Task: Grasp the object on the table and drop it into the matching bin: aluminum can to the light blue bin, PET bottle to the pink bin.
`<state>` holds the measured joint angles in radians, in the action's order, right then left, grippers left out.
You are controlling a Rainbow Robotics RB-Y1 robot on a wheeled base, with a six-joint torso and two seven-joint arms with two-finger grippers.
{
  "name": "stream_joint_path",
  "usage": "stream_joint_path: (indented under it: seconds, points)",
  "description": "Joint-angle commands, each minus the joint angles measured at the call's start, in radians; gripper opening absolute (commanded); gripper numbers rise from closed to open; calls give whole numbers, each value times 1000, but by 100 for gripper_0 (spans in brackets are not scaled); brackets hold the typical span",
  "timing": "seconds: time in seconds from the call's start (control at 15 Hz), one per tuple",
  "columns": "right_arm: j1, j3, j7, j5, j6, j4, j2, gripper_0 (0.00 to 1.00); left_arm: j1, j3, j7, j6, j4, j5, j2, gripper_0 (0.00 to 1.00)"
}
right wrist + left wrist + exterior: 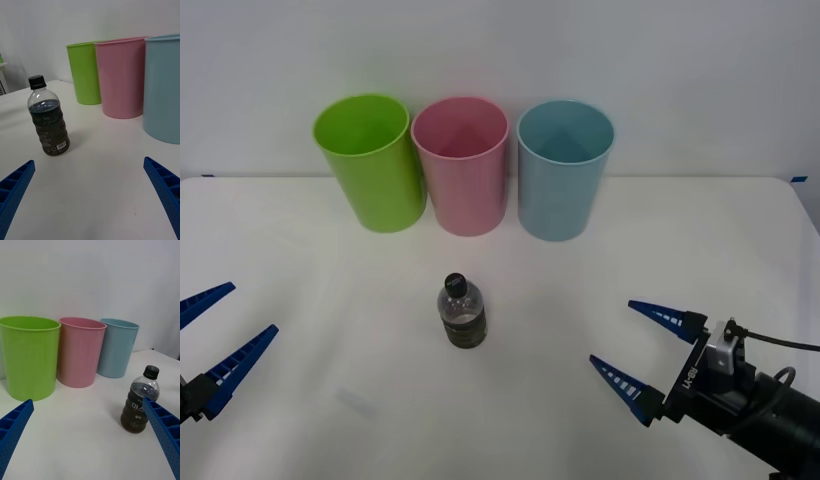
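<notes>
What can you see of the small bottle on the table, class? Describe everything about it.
The PET bottle is small, clear plastic with a black screw cap, closed. Its lower part looks dark brown, with a printed label; the shoulder is clear. It stands upright on the white table, in front of the pink bin and apart from it. Nothing else touches it.

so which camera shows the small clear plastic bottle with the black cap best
The right wrist view: the small clear plastic bottle with the black cap stands whole and close, nothing in front. In the left wrist view a blue finger crosses its lower side; the front view shows it smaller, from above.
</notes>
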<state>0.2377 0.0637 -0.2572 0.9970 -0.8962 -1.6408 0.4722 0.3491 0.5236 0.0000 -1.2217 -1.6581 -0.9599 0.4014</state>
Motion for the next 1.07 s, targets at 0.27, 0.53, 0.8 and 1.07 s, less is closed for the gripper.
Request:
stream_joint_path:
  seconds: [0.27,0.53,0.8,1.07]
  points:
    - [-179,148,-16,-6,43,167,-18,100,0,0,0,0,0,0,0,100]
    - [-275,220,-31,-6,82,254,-58,100,0,0,0,0,0,0,0,100]
    - [-330,315,-51,-9,163,279,-76,100,0,0,0,0,0,0,0,100]
    - [-353,383,-60,-8,209,279,-95,100,0,0,0,0,0,0,0,100]
